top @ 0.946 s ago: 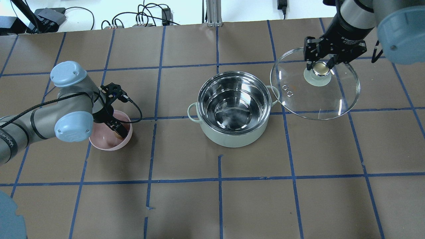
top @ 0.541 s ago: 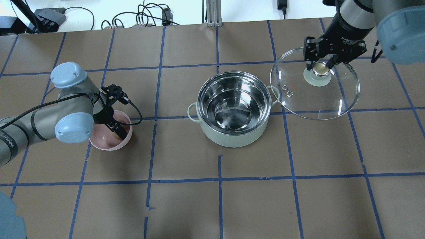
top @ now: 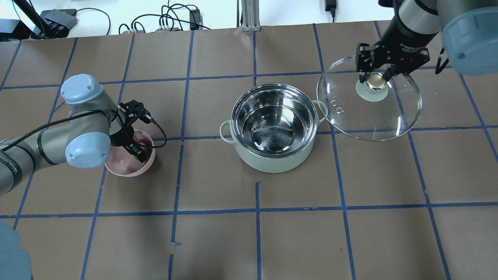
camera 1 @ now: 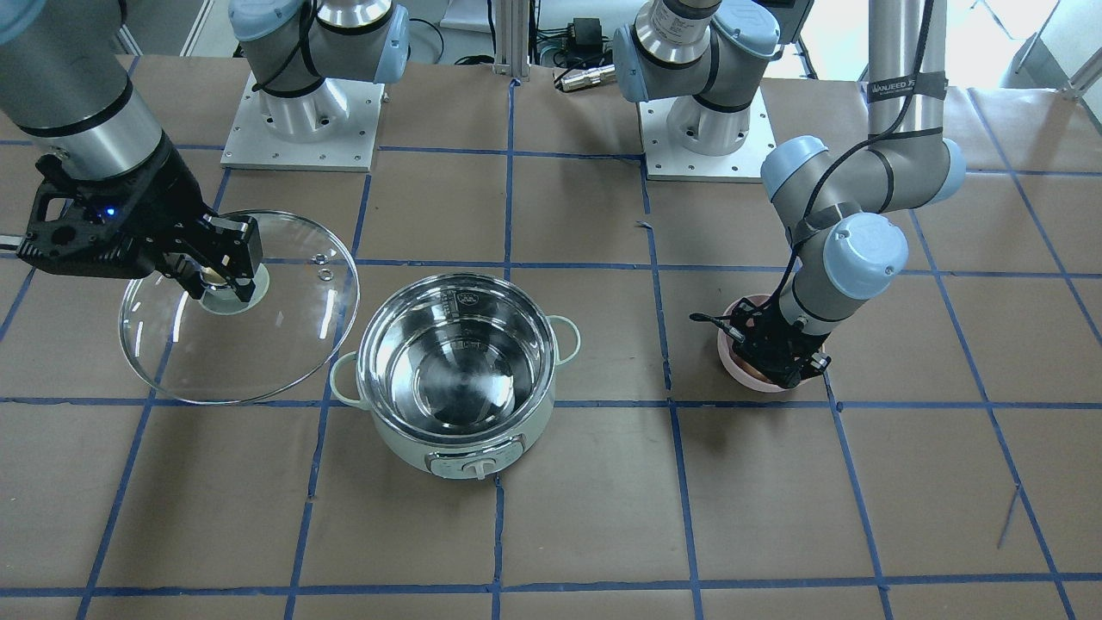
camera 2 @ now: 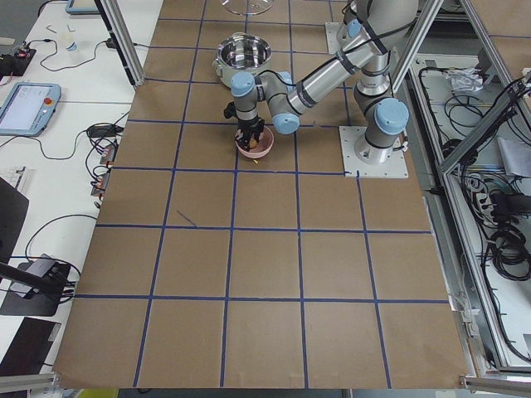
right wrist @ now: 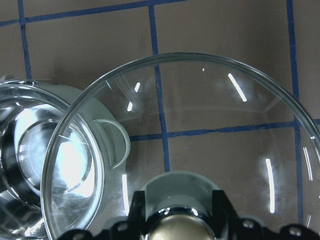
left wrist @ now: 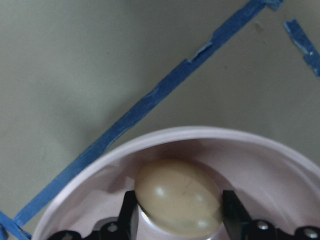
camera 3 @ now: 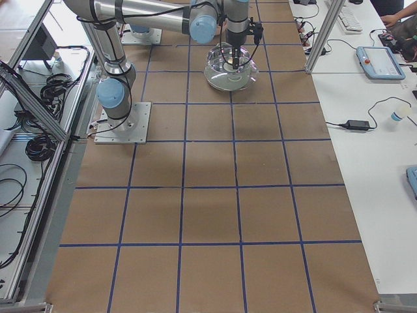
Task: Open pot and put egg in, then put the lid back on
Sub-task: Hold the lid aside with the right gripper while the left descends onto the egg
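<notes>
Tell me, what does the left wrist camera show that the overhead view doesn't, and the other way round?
Only the left wrist camera shows the egg clearly, pinched between the left jaws inside the pink bowl. Only the overhead view shows the open, empty pot and, beside it, the glass lid held by its knob in the right jaws. Both show the pink bowl and the brown table with blue tape lines.
</notes>
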`<action>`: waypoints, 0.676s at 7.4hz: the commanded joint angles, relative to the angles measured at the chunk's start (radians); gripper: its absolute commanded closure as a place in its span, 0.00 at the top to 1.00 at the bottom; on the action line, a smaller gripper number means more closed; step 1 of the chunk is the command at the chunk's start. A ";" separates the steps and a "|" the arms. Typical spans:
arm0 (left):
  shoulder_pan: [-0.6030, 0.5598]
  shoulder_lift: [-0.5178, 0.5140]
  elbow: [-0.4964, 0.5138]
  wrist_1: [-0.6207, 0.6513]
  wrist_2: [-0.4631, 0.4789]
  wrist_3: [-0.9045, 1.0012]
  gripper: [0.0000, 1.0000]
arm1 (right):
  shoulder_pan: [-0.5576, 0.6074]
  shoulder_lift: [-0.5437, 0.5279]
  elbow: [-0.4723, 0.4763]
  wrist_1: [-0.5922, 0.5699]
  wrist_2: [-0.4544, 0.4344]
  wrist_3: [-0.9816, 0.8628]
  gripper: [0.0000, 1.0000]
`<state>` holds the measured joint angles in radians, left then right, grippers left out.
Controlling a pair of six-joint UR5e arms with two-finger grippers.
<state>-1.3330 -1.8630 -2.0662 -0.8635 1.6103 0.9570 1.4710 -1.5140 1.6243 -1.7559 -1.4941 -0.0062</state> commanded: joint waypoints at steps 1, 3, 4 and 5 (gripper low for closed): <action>0.000 -0.001 -0.002 0.000 0.000 -0.001 0.40 | 0.000 0.000 0.000 0.001 0.000 0.000 0.32; 0.000 -0.001 -0.005 -0.002 0.002 0.000 0.50 | 0.000 0.000 0.000 0.001 0.000 0.000 0.32; 0.000 -0.001 -0.008 -0.002 0.003 0.000 0.57 | 0.003 0.000 0.000 -0.002 0.003 0.002 0.32; 0.000 -0.001 -0.009 -0.003 0.003 -0.001 0.60 | 0.005 0.000 0.000 -0.001 0.002 0.003 0.32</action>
<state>-1.3331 -1.8644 -2.0734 -0.8654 1.6130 0.9567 1.4735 -1.5140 1.6245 -1.7564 -1.4925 -0.0048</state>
